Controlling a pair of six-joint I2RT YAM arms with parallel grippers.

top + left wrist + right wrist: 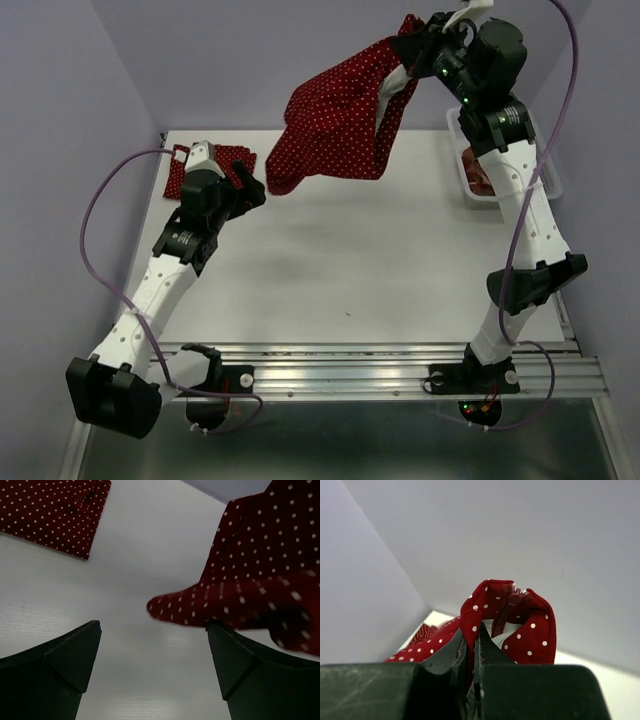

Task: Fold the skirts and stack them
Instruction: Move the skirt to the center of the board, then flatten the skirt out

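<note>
Top external view shows us one polka-dot skirt dangling unfolded, up and left of the white basket, pinched at its zipper end by the closed right gripper. Far left of the basket, a folded polka-dot skirt lies on the surface. The left gripper, open and empty, partly overhangs it. Reddish cloth sits inside the basket, so we judge two skirts are left to fold.
</note>
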